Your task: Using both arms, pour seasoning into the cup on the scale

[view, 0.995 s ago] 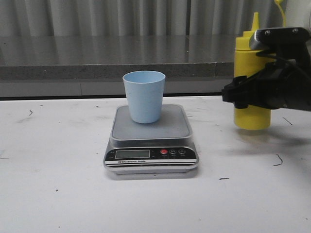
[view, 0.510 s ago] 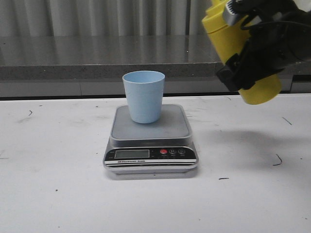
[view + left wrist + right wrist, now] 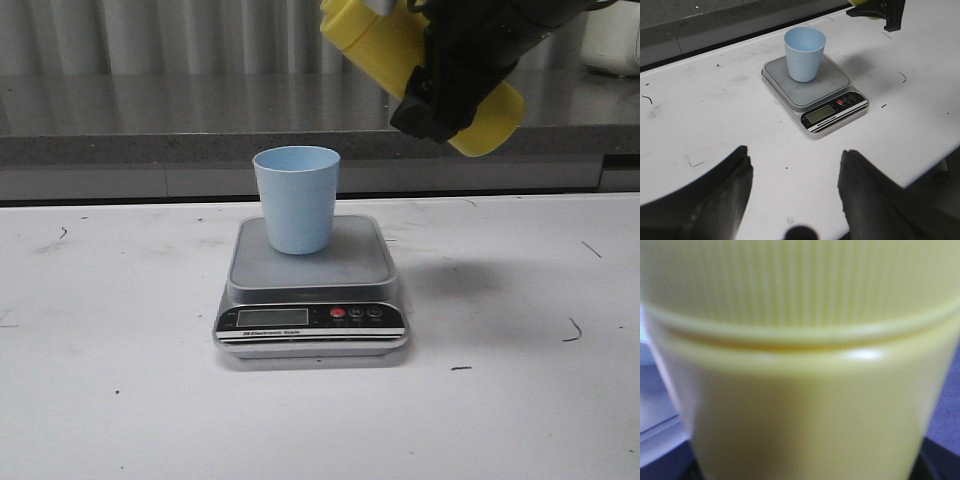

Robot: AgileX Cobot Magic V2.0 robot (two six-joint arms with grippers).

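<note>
The right gripper point(image 3: 450, 80), clamped on the tall yellow plastic squeeze bottle point(image 3: 375, 40), had lifted and tilted it toward the pale blue plastic tumbler point(image 3: 296, 198). Pouring looked imminent. The left gripper point(image 3: 795, 182) stood spread, empty.

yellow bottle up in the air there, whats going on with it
The right hand is clamped on the yellow seasoning bottle, holding it in the air, tilted, up and to the right of the pale blue cup. The nozzle is out of frame, and nothing can be seen pouring. The cup stands upright on the scale on the white table. The left hand hangs open above the table in front of the scale, holding nothing.
</note>
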